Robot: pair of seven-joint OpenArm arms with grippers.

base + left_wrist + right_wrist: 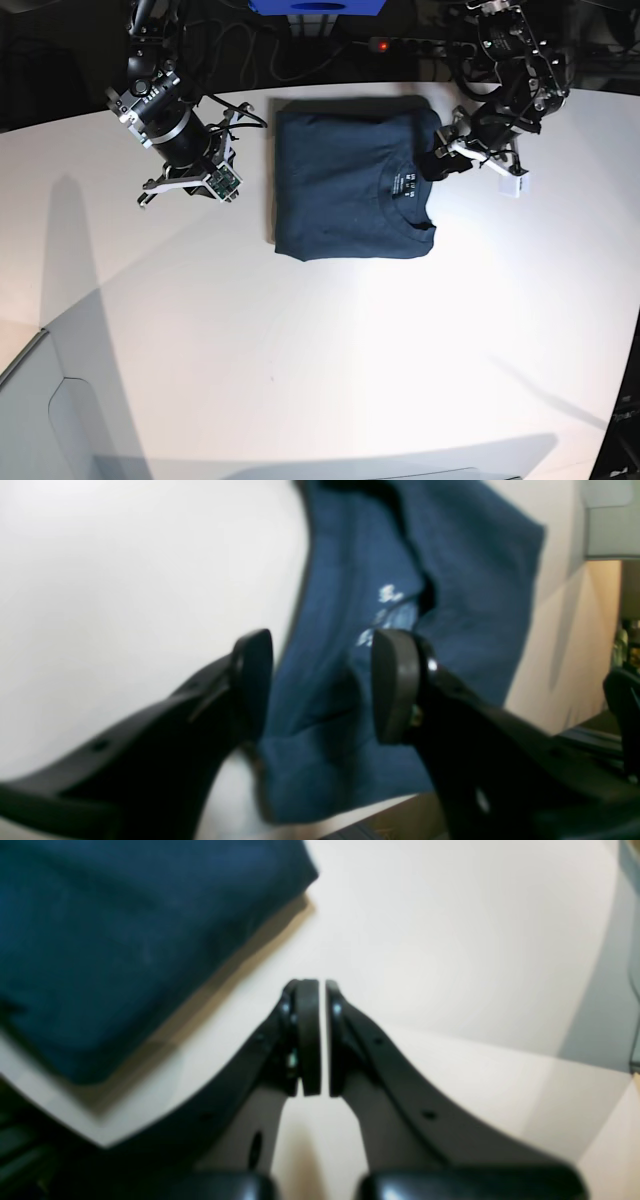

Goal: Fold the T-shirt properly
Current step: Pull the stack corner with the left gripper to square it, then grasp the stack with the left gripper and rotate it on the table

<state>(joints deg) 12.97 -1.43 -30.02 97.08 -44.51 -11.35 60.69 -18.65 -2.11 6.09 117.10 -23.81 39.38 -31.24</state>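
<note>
The T-shirt [345, 185] is dark navy, folded into a compact, roughly square block lying flat on the white bench [300, 360], near its far edge and about midway along it. Its round collar, with a small pale printed label inside, faces the right edge.

1. I see the T-shirt [350, 185] lying folded on the tabletop [300, 350], toward its far edge, collar facing the base view's right.
2. My left gripper [440, 160] sits at the shirt's right edge, just beside the collar.
3. My right gripper [228, 140] sits left of the shirt, apart from it.
4. Cables [300, 50] run behind the tabletop.
</note>
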